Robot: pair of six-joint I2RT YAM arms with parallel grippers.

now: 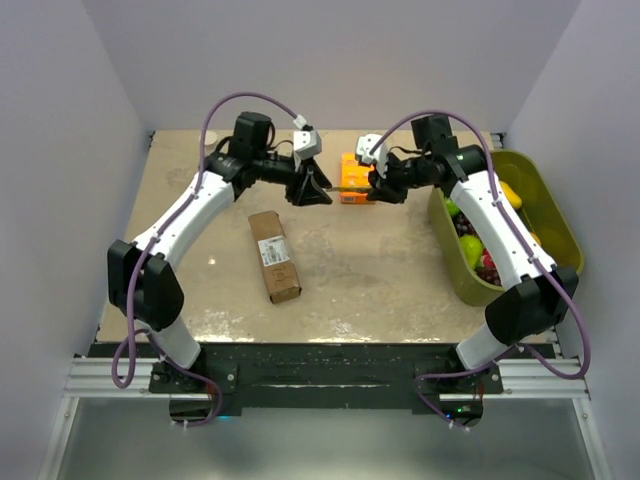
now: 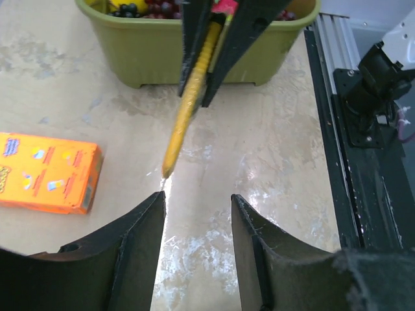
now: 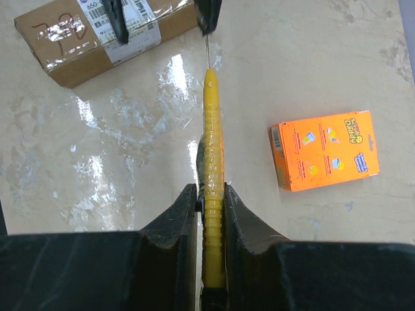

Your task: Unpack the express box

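Right end effector (image 3: 211,194) (reaching inward) grips knife (image 3: 213,116).

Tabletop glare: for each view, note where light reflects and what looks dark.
Top external: faint sheen at the near edge of the table, otherwise sharp. Left wrist: white glare ahead of the left gripper, fingers dark. Right wrist: glare patches beside the yellow cutter in the right gripper.

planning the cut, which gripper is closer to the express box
Left. The left gripper hangs just beyond the express box; the right gripper, with the knife, is farther right beside the orange box.
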